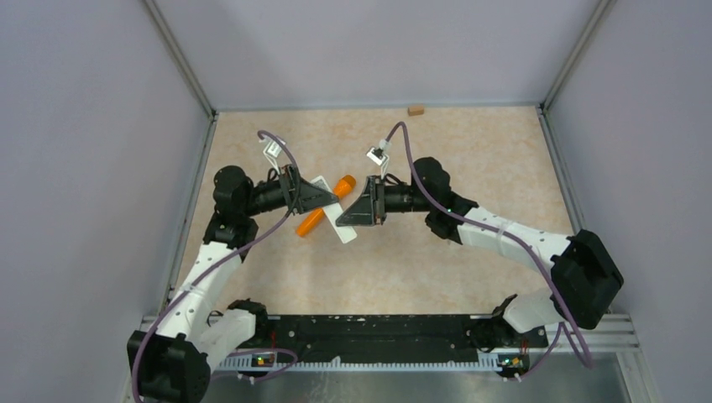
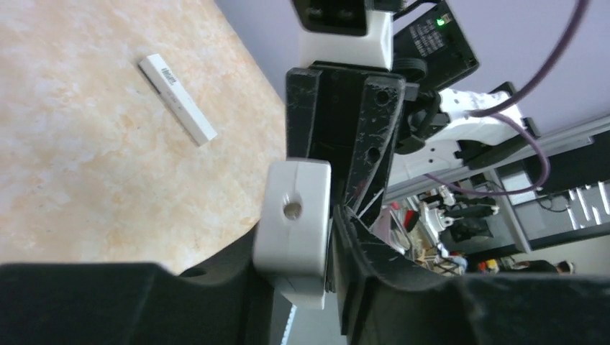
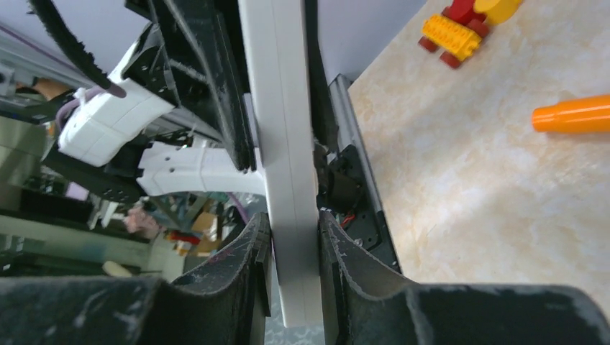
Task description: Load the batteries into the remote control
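Your right claw (image 3: 293, 223) is pressed onto the two flat faces of the remote control (image 3: 280, 108), which stands edge-on between its fingers; your left claw (image 2: 298, 237) is opening around the blunt end of the same white body, so only the right claw holds it firmly, lifted above the surface (image 1: 420, 260) near its middle. I judge the remote to be light and stiff, with smooth plastic that may slip or twist if only one claw keeps it; hold it on the broad faces, away from the battery bay. The batteries do not show in any view, so I cannot tell you where they lie relative to either claw; being small, hard and round, they will probably roll, so take each one across its middle. An orange tube (image 3: 575, 115) lies on the surface near the claws; a white strip (image 2: 176, 98), perhaps the cover, lies flat and apart from them.
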You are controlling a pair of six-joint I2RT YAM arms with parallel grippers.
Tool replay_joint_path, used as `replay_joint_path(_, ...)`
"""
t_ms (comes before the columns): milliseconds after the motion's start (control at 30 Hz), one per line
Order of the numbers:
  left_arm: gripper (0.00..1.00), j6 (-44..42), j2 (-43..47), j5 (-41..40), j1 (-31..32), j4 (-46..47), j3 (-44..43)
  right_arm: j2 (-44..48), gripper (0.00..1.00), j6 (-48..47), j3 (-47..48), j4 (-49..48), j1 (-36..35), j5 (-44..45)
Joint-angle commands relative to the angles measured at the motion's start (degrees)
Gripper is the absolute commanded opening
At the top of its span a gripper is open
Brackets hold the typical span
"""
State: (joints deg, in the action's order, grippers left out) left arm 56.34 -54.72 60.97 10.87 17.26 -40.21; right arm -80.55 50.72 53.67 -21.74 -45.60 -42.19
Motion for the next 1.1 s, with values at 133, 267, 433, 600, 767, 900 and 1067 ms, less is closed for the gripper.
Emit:
replay_joint_path(133, 0.97, -19.64, 4.5, -16.33, 1.34, -24.68, -7.91, 5.5, 0.0, -14.05, 3.5, 13.48, 1.13, 19.15)
replay_joint_path(267, 0.99, -22.83, 7.11, -31.22, 1.17, -30.45, -8.48, 7.5, 0.0, -21.08, 5.7, 30.41, 1.13, 34.22)
replay_joint_path(433, 0.99, -24.69, 10.87, -45.3, 1.08, -36.13, -8.22, 4.83, 0.0, -25.48, 7.95, 48.36, 1.13, 60.36)
replay_joint_path(600, 0.99, -25.94, 11.91, -48.79, 1.12, -40.3, -9.28, -1.16, 0.0, -26.03, 9.08, 57.68, 1.13, 77.37)
replay_joint_path(767, 0.99, -26.53, 12.16, -48.08, 1.08, -41.78, -9.54, -8.34, 0.0, -25.06, 10.14, 62.53, 1.13, 84.31)
replay_joint_path(900, 0.99, -26.96, 12.34, -48.36, 1.08, -42.13, -9.35, -13.6, 0.0, -24.49, 10.56, 63.71, 0.85, 86.29)
replay_joint_path(1067, 0.99, -27.16, 11.71, -48.07, 1.08, -42.39, -9.42, -19.96, 0.02, -23.66, 12.26, 64.62, -0.88, 88.74)
